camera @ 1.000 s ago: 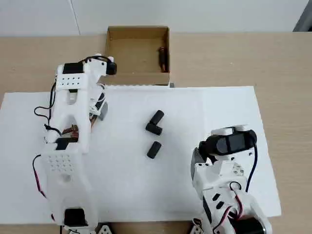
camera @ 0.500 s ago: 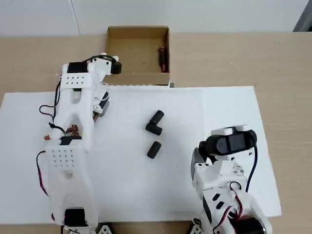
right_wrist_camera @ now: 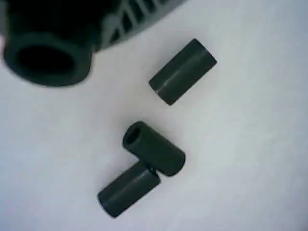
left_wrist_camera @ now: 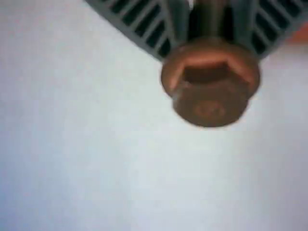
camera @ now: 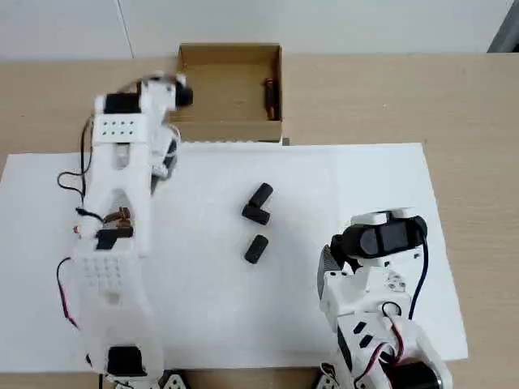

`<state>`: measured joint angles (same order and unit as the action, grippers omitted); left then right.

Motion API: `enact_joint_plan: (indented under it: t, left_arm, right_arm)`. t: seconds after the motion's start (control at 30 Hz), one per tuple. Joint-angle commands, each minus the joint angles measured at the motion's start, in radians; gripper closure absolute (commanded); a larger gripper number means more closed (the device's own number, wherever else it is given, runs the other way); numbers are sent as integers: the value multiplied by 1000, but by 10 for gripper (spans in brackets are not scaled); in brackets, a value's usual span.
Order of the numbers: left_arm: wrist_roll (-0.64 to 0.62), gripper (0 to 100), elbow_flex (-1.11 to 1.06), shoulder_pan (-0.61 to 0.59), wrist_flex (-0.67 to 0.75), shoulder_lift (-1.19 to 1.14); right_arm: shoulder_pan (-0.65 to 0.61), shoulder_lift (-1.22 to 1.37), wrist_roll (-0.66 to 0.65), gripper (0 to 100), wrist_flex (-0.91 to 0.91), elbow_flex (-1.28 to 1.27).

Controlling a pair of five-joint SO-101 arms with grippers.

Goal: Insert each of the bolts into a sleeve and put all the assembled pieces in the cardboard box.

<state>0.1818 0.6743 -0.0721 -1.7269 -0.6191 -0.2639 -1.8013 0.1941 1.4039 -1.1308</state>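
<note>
Your left gripper (left_wrist_camera: 210, 19) clamps bolt (left_wrist_camera: 210, 84); right gripper (right_wrist_camera: 67, 29) grips sleeve (right_wrist_camera: 45, 57) (bore facing wrist camera); well apart, loose sleeves (camera: 256, 249) between.

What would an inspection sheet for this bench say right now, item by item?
Surface: white sheet on a wooden table.
Job's things: lone sleeve and touching pair of sleeves mid-sheet; cardboard box past the sheet's far edge holds one assembled piece.
Clutter: nothing seen.
Grippers: left gripper shut on bolt; right gripper shut on held sleeve.
Cables: black and red cables run along both arms, off the parts.
Surroundings: pale surface beyond the table.
</note>
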Motion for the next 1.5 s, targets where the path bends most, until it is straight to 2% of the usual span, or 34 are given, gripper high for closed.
enact_joint_plan:
  t: [0.0, 0.6, 0.9, 1.2, 1.3, 1.47]
  left_arm:
    - [-12, 995, -15, 61, -25, 222]
    - [-17, 995, -429, 221, -23, 890]
    - [-17, 995, -740, 219, -17, 1257]
    - [-17, 995, -1125, 218, 112, 1662]
    - [-21, 995, -1257, 218, 173, 1806]
    - [-147, 995, -1403, 218, 232, 1976]
  right_arm:
    - [-2, -1, 0, 996, -24, 9]
    - [-2, -1, -3, 996, -24, 8]
    - [-2, -1, -6, 996, -24, 6]
    - [-4, -1, -8, 996, -18, 5]
    - [-48, -1, -8, 996, -16, 3]
    - [-156, -1, -8, 996, -24, -17]
